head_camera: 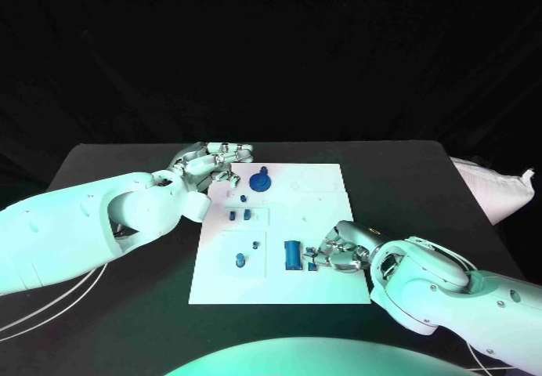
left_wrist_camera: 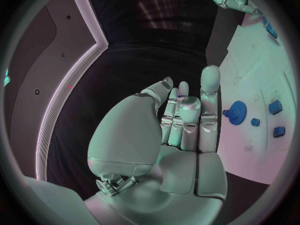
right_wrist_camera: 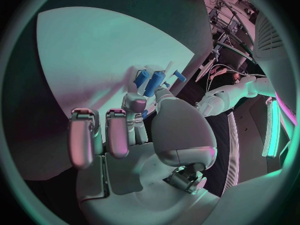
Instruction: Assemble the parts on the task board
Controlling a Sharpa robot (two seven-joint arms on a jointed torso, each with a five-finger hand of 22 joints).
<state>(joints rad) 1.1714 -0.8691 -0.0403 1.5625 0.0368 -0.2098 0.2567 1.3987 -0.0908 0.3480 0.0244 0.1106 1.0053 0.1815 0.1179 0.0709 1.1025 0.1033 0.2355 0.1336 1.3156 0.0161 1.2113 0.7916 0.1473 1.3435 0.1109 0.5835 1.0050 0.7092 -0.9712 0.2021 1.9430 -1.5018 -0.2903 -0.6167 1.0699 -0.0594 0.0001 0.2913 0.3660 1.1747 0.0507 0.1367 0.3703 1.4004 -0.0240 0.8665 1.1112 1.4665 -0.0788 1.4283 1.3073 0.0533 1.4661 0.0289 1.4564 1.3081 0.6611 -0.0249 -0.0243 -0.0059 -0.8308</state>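
The white, flat task board [head_camera: 316, 282] lies mid-table [head_camera: 429, 168]. At its near right edge the right robot hand [head_camera: 335, 254] hovers, fingers curled beside a blue cylindrical part [head_camera: 293, 253]; whether it pinches anything I cannot tell. At the board's far left corner the left robot hand [head_camera: 209, 164] hovers with fingers partly curled and unevenly spread, grasping nothing, just beside a round toothed blue gear [head_camera: 261, 183]. Small blocky blue parts [head_camera: 240, 213] sit between gear and cylinder.
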